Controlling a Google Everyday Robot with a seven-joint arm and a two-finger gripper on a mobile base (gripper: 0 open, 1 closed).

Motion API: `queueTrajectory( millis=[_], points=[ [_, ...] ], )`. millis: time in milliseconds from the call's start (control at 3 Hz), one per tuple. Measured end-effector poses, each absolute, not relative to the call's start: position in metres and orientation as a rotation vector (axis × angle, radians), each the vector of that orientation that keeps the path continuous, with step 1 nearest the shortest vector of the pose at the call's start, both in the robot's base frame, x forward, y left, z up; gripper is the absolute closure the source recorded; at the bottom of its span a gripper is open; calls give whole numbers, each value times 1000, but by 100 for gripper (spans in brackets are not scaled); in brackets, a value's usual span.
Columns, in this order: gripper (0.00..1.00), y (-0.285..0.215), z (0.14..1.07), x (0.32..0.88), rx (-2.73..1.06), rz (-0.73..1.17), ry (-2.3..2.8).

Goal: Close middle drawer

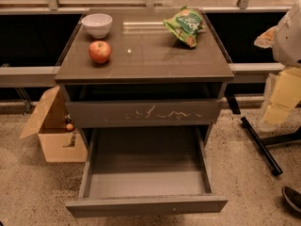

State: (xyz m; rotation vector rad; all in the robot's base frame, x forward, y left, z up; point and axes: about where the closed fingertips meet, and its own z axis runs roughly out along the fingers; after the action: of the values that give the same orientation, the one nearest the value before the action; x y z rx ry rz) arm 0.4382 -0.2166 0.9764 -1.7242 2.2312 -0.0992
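down low, middle drawer (146, 182) juts cameraward, long axis left-right; hand (276, 108) right, grip unclear

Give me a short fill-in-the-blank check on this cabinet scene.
The wide dark-grey middle drawer, plain-fronted, stands pulled ____.
Its grey inner tray holds ____.
The round red apple lies on the cabinet's ____.
The pale yellowish gripper hangs at the picture's ____ edge, clear of the drawer.
Missing: out; nothing; top; right.
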Motion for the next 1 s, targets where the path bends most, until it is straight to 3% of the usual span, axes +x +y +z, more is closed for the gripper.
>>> queueTrajectory(
  millis=[333, 1000],
  points=[
    [0, -215, 974, 438, -1731, -88, 2224],
    [0, -154, 884, 437, -1882, 351, 1959]
  ],
)
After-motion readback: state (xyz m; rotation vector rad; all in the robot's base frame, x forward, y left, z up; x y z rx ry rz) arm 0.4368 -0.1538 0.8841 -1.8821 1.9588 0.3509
